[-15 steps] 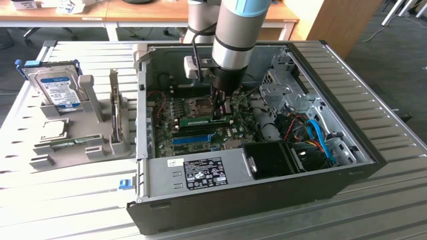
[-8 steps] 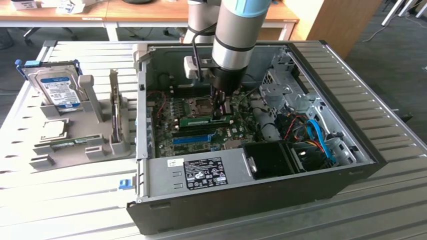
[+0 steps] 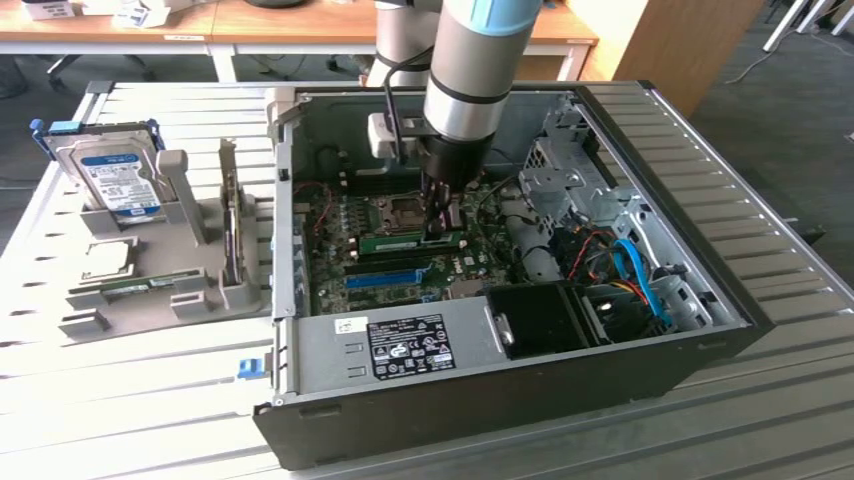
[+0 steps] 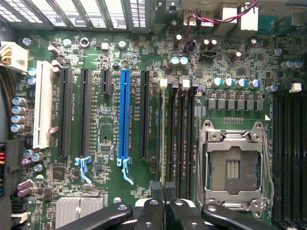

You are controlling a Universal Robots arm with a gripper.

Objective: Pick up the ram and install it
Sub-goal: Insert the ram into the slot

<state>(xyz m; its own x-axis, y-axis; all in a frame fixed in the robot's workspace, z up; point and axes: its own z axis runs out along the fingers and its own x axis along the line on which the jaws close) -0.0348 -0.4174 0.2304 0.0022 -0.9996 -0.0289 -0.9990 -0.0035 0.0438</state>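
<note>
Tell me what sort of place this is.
Probably a robotics lab or computer-assembly workbench: an open black tower computer case lies on a slatted metal table, a grey plastic fixture beside it holds a silver hard drive, and wooden desks stand behind.

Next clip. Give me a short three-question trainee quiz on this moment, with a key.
1. True or false: the gripper is above the hard drive.
2. The long expansion slot among the black ones is: A red, B blue, C yellow.
3. Fill in: the gripper's fingers are ___.
Key: 1 false, it is inside the computer case, over the motherboard; 2 B; 3 shut.
</note>
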